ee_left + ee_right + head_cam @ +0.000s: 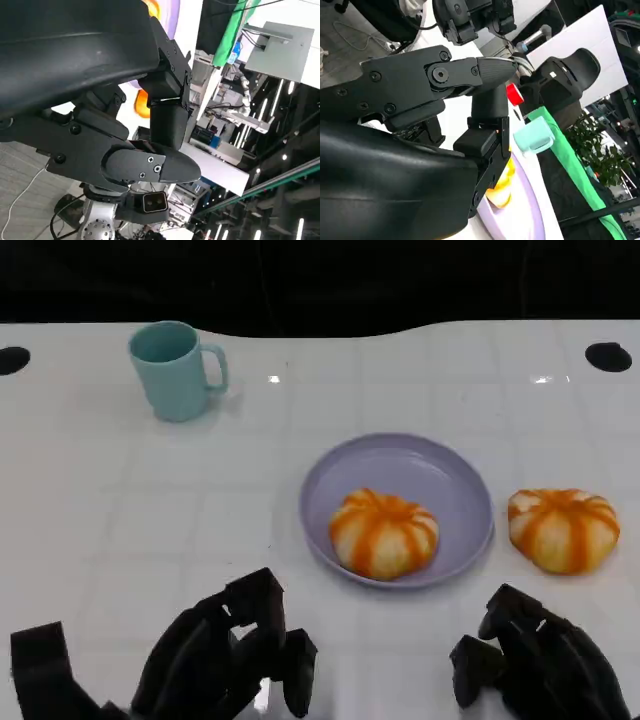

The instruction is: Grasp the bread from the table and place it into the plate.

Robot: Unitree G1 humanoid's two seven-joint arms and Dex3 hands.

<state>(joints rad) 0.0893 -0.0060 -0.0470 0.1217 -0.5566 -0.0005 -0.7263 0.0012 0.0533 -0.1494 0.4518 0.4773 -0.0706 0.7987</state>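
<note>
Nearest to us, the left hand (215, 660) rests low over the counter (120, 530) with fingers curled inward and nothing in them. The right hand (535, 660) sits at the near right, fingers likewise curled and holding nothing.

Just beyond the right hand, the loose bread (563, 528) lies on the counter, just beside the right rim of the plate (455, 480) but apart from it. A second bun (384, 532) already sits in the plate's near half.

We judge the loose bread to be light, soft and easily dented, with a glazed top that may be slippery. We recommend taking hold across its sides, low on the dome, with light pressure.

Farthest away, a teal mug (178, 370) stands at the far left.
</note>
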